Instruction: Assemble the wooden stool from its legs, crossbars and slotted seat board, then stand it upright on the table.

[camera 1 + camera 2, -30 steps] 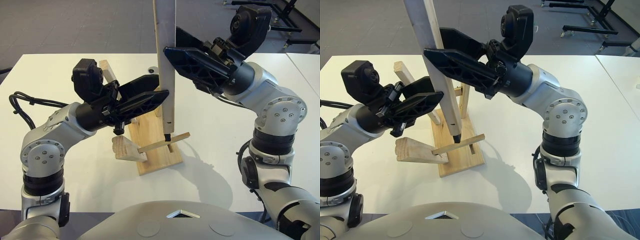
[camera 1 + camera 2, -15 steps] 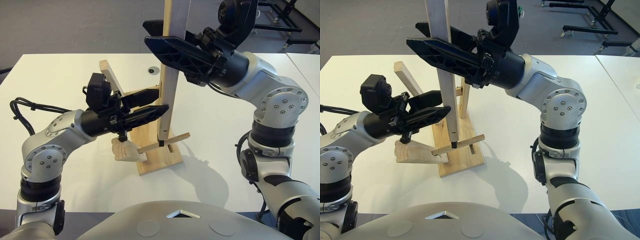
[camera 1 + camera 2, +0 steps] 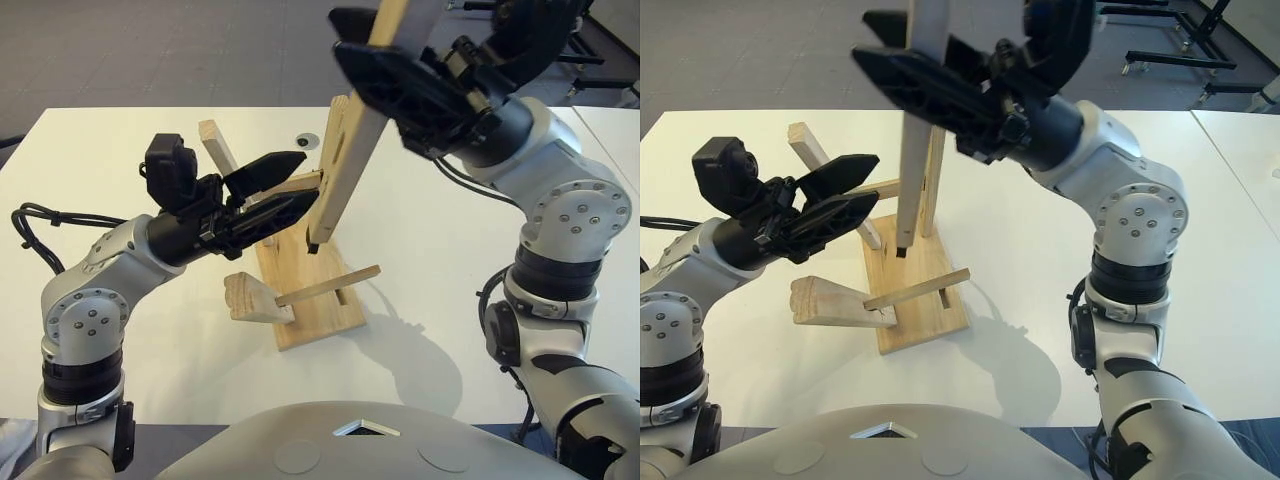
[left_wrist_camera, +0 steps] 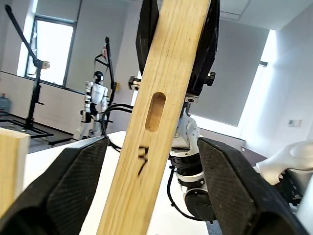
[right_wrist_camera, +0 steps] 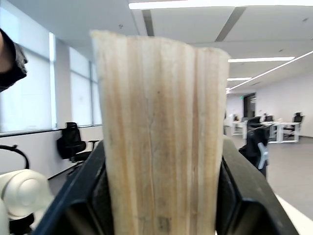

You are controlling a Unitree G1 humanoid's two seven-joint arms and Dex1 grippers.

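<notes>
Seat board of pale wood lies flat on the white table, a crossbar slanting across it. Above, the right gripper clamps a squared leg tilted in mid-air, with the left gripper spread wide beside its lower end. Left wrist view reveals the leg's oval mortise and a dark 7-like scrawl.

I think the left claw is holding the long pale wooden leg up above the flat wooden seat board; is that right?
Not quite: the right claw holds the long pale wooden leg above the flat wooden seat board, as the right eye view shows; the left claw is open near it.
</notes>
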